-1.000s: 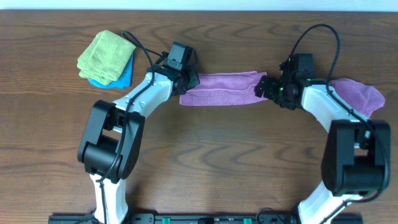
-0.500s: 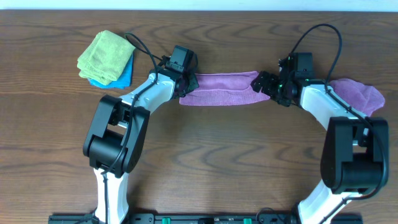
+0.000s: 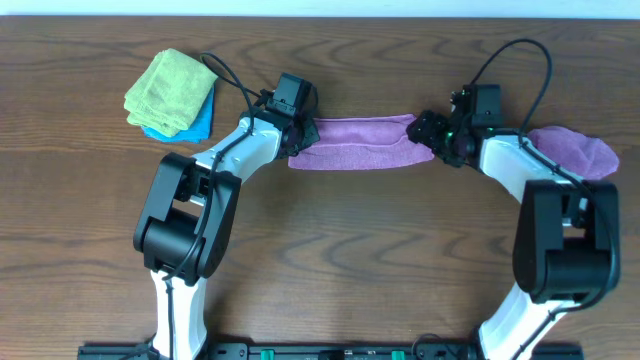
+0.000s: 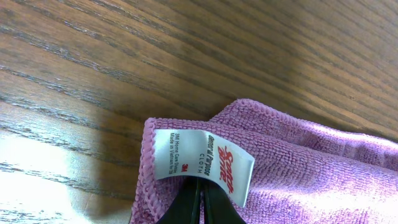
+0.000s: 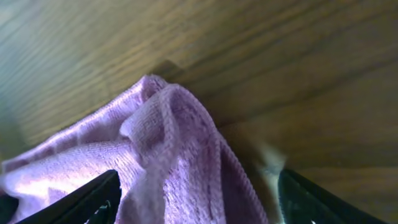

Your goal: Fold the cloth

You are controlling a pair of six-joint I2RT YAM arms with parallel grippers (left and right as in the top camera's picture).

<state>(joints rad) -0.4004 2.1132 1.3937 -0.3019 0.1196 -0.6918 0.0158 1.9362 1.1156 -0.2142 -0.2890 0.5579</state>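
The purple cloth (image 3: 355, 142) lies folded into a long strip at the table's back middle. Its white tag (image 4: 202, 163) shows in the left wrist view at the cloth's left corner. My left gripper (image 3: 303, 133) is shut on that left end; its black fingertips (image 4: 200, 205) are pinched together under the tag. My right gripper (image 3: 424, 133) is open at the cloth's right end. In the right wrist view its fingers (image 5: 196, 199) stand wide apart on either side of the bunched cloth corner (image 5: 168, 155).
A lime-green cloth (image 3: 168, 88) lies on a blue cloth (image 3: 200, 122) at the back left. Another purple cloth (image 3: 575, 150) lies at the back right, beside my right arm. Cables loop above both wrists.
My right gripper has opened and shifted slightly left onto the cloth's right end. My left gripper has stayed shut on the left end.
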